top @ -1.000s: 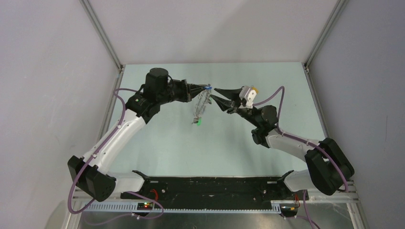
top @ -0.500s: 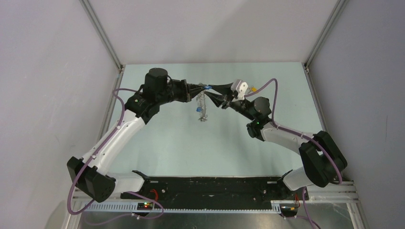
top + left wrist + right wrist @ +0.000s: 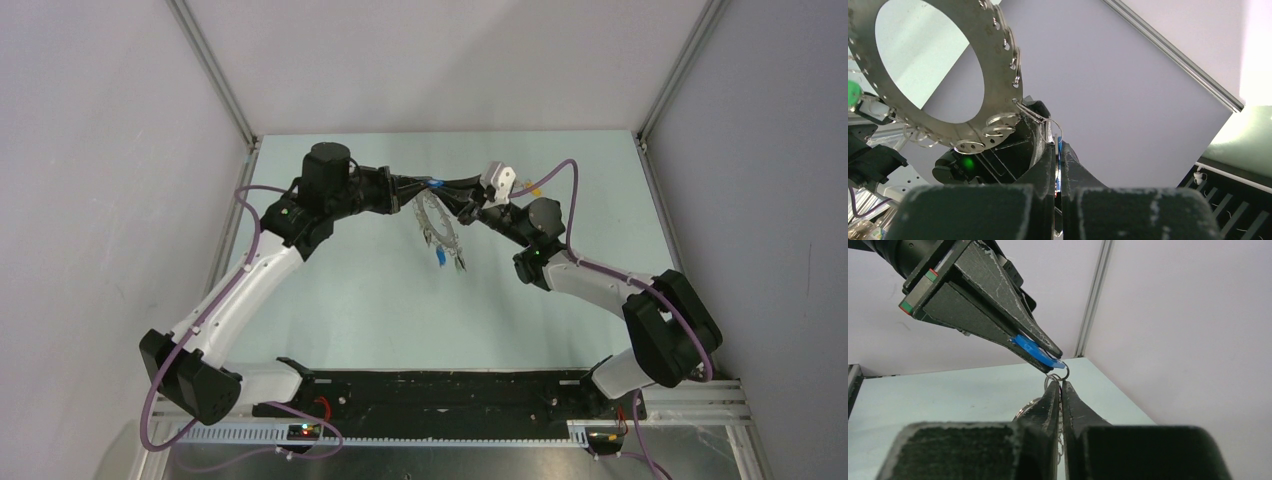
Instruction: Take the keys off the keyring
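Left gripper (image 3: 1052, 356): black tapered fingers clenched flat on the head of a blue-headed silvery metal key (image 3: 1035, 351); upper centre of the right wrist view, slanting down to the right.

Right gripper (image 3: 1060, 386): black fingers pressed together, pinching a thin silvery wire loop (image 3: 1053, 376); lower centre of the same view, tips just under the left gripper's tips.

Wire loop: threaded through the eye of the held key and running down between the right fingertips.

Silvery-grey metal keyring (image 3: 1000, 75): broad flat band with small holes along its rim, filling the upper left of the left wrist view; hanging tilted beneath the meeting fingertips, upper centre of the overhead view.

Small silvery split rings (image 3: 998, 131): hooked through rim holes at the lower edge of the band, just beside the left fingers.

Dangling keys (image 3: 441, 256): clustered at the lower end of the keyring in the overhead view, one blue head discernible; one round green head (image 3: 852, 92) at the left edge of the left wrist view; others too small to tell apart.

Pale green tabletop (image 3: 350, 290): beneath both arms and the hanging ring.
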Robot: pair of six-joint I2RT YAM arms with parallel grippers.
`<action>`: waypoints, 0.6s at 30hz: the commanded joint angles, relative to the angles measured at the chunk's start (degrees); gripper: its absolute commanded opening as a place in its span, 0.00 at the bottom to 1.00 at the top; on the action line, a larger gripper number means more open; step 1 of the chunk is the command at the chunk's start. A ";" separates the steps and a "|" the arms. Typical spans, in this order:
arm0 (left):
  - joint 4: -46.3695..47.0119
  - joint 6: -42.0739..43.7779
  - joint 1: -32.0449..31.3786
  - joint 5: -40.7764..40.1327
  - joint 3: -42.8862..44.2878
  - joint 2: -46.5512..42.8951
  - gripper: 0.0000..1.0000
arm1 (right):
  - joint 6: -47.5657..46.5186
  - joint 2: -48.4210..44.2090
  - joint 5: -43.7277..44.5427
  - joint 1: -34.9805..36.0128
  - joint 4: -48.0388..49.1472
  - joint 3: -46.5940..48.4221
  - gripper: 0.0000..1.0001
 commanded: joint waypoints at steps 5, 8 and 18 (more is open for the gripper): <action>3.09 -0.45 0.98 -0.42 2.85 -2.67 0.00 | 0.26 -2.63 -0.41 0.14 -1.93 0.20 0.00; 3.07 -0.54 1.19 -0.39 2.46 -3.07 0.00 | 1.18 -3.93 0.83 -0.30 -0.92 -1.39 0.00; 3.14 -0.54 2.05 -0.25 1.80 -3.90 0.00 | 3.84 -6.99 4.48 -0.96 1.83 -5.41 0.00</action>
